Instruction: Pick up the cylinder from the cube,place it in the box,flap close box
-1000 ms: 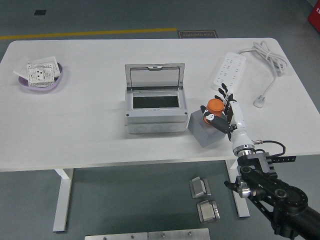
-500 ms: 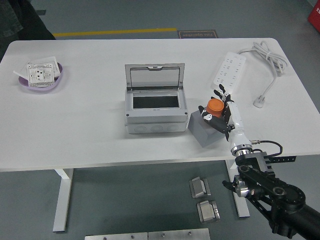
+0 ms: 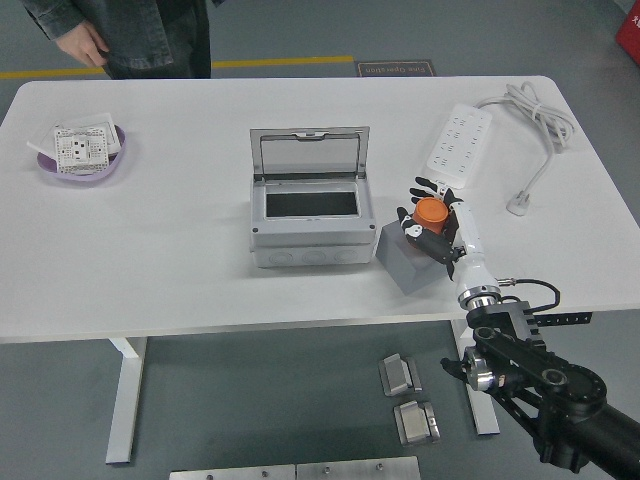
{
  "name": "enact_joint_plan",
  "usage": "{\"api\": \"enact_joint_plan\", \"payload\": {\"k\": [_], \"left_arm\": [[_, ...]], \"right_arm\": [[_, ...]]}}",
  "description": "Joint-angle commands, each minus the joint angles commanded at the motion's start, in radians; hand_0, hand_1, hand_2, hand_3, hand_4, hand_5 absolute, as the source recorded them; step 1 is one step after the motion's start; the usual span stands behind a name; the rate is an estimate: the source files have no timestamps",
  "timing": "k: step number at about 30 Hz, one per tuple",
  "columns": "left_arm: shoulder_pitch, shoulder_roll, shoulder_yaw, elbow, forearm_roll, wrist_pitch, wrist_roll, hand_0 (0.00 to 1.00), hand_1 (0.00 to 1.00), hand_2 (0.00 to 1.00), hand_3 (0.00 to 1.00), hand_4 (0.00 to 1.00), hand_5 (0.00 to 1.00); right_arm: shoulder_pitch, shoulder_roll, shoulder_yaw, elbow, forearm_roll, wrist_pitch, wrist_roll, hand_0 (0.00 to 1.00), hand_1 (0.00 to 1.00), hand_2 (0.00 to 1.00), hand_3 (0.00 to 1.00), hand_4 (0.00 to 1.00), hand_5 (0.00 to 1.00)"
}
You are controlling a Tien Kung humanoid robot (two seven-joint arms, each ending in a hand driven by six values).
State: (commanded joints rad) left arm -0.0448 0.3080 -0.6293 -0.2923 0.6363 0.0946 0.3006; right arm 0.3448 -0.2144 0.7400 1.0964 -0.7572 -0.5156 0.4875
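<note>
while the right hand (image 3: 432, 222) wraps its fingers around the orange cylinder (image 3: 431, 210), which looks to sit on the grey cube (image 3: 408, 262) or just clear of it, the grip should settle before any lift. a straight rise would avoid dragging the cube. just left, the grey box (image 3: 310, 238) stands with its lid (image 3: 309, 150) tipped up at the back, so the carry is short and leftward. further off lie a white power strip (image 3: 458, 138) and a purple bowl (image 3: 82, 165), and a person (image 3: 120, 35) stands at the far edge.

Right hand (image 3: 436, 222) low, fingers (image 3: 420, 234) curled closed.
</note>
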Motion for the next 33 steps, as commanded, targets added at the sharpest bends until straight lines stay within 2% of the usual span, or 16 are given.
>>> {"api": "enact_joint_plan", "payload": {"k": [4, 5, 10, 11, 16, 17, 22, 23, 28, 29, 33], "left_arm": [[-0.001, 0.0, -0.001, -0.002, 0.002, 0.0, 0.0, 0.712, 0.712, 0.608, 0.796, 0.754, 0.309], [-0.001, -0.001, -0.001, -0.002, 0.003, 0.0, 0.0, 0.712, 0.712, 0.606, 0.795, 0.753, 0.308], [0.0, 0.0, -0.002, -0.003, 0.003, 0.0, -0.001, 0.712, 0.712, 0.606, 0.795, 0.753, 0.308], [0.0, 0.0, -0.002, -0.003, 0.003, 0.0, -0.001, 0.712, 0.712, 0.606, 0.795, 0.754, 0.307], [-0.001, 0.0, -0.003, -0.004, 0.004, 0.0, -0.002, 0.712, 0.712, 0.606, 0.795, 0.754, 0.307], [-0.001, 0.0, -0.003, -0.004, 0.005, 0.0, -0.002, 0.711, 0.711, 0.606, 0.795, 0.754, 0.306], [-0.001, 0.0, -0.005, -0.005, 0.006, 0.001, -0.004, 0.711, 0.711, 0.606, 0.795, 0.754, 0.306], [0.0, 0.0, -0.005, -0.005, 0.006, 0.001, -0.004, 0.711, 0.711, 0.604, 0.795, 0.754, 0.305], [0.001, 0.0, -0.004, -0.005, 0.005, 0.001, -0.005, 0.711, 0.711, 0.604, 0.795, 0.754, 0.305], [0.001, 0.0, -0.004, -0.005, 0.005, 0.001, -0.006, 0.71, 0.711, 0.604, 0.794, 0.754, 0.304], [0.001, 0.0, -0.004, -0.005, 0.004, 0.002, -0.007, 0.71, 0.711, 0.604, 0.794, 0.754, 0.304]], "right_arm": [[0.009, 0.002, -0.008, -0.002, 0.007, -0.003, 0.001, 0.744, 0.752, 0.709, 0.721, 0.512, 0.032], [0.01, 0.003, -0.01, -0.002, 0.009, -0.004, 0.001, 0.738, 0.735, 0.671, 0.695, 0.416, 0.02], [0.014, 0.005, -0.016, 0.0, 0.015, -0.009, 0.003, 0.738, 0.735, 0.671, 0.695, 0.416, 0.02], [0.015, 0.005, -0.017, 0.0, 0.016, -0.011, 0.003, 0.752, 0.721, 0.656, 0.684, 0.287, 0.006], [0.014, 0.006, -0.021, 0.004, 0.02, -0.021, 0.001, 0.752, 0.721, 0.656, 0.684, 0.287, 0.006], [0.014, 0.006, -0.022, 0.005, 0.02, -0.023, -0.001, 0.769, 0.704, 0.632, 0.675, 0.078, 0.002], [0.012, 0.006, -0.024, 0.007, 0.017, -0.031, -0.008, 0.769, 0.704, 0.632, 0.675, 0.078, 0.002], [0.011, 0.007, -0.024, 0.007, 0.015, -0.033, -0.01, 0.739, 0.632, 0.566, 0.625, 0.014, 0.002], [0.01, 0.007, -0.026, 0.009, 0.007, -0.037, -0.019, 0.739, 0.632, 0.566, 0.625, 0.014, 0.002], [0.01, 0.007, -0.027, 0.009, 0.005, -0.037, -0.021, 0.604, 0.567, 0.533, 0.597, 0.025, 0.002], [0.011, 0.007, -0.027, 0.01, 0.002, -0.039, -0.024, 0.604, 0.567, 0.533, 0.597, 0.025, 0.002]]}}
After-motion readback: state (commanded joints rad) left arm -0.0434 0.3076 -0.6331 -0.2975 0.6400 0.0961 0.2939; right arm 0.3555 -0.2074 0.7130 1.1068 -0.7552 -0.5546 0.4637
